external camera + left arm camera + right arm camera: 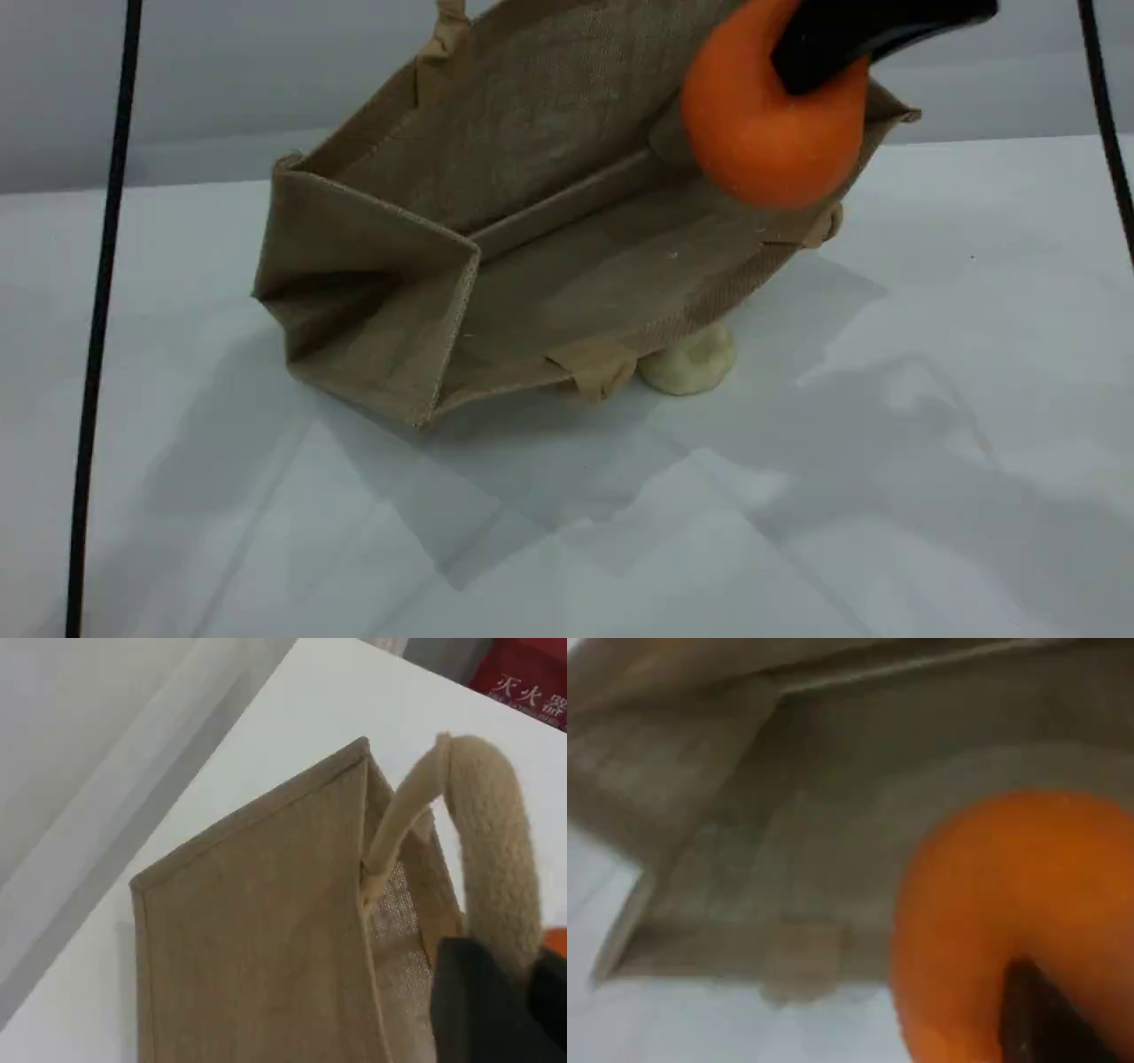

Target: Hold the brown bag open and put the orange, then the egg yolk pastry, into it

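Note:
The brown bag lies tilted on the table with its mouth open toward the scene camera. Its upper side is lifted by a beige handle. My left gripper is shut on that handle; it is out of the scene view. The orange hangs at the bag's right rim, in front of the opening, with my right gripper shut on its top. In the right wrist view the orange fills the lower right, with the bag's inside behind it. The egg yolk pastry rests on the table against the bag's lower front edge.
The white table spreads in front of the bag. Black cables hang at the far left and the far right. A red package lies beyond the table in the left wrist view.

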Controlling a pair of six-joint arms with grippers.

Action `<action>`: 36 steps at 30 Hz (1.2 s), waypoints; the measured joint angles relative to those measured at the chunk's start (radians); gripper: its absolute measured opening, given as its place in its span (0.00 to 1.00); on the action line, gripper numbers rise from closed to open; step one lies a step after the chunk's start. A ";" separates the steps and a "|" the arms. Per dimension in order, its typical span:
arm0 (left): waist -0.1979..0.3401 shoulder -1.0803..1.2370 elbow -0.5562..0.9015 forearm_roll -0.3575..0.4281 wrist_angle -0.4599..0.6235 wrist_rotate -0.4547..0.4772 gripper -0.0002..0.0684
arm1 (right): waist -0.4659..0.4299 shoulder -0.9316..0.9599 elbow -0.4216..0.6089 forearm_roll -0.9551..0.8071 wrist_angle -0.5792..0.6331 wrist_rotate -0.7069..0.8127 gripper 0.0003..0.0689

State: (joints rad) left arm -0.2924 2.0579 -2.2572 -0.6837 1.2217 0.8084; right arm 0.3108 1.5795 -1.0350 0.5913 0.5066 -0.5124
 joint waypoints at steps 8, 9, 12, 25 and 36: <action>0.000 0.000 0.000 0.000 -0.001 -0.002 0.14 | 0.001 0.144 -0.007 0.079 -0.147 -0.097 0.05; 0.000 0.000 0.000 0.001 -0.001 -0.002 0.14 | 0.001 0.161 -0.015 0.092 -0.153 -0.115 0.05; 0.000 0.000 0.000 0.002 -0.001 -0.002 0.14 | 0.011 0.220 -0.049 0.140 -0.154 -0.171 0.05; 0.000 0.000 0.000 0.002 0.000 -0.005 0.14 | 0.075 0.426 -0.225 0.339 -0.166 -0.357 0.05; 0.000 0.000 0.000 0.002 -0.001 -0.005 0.14 | 0.089 0.489 -0.312 0.402 -0.140 -0.409 0.26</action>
State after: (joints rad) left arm -0.2924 2.0579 -2.2572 -0.6817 1.2207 0.8036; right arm 0.3999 2.0683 -1.3470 0.9933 0.3664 -0.9213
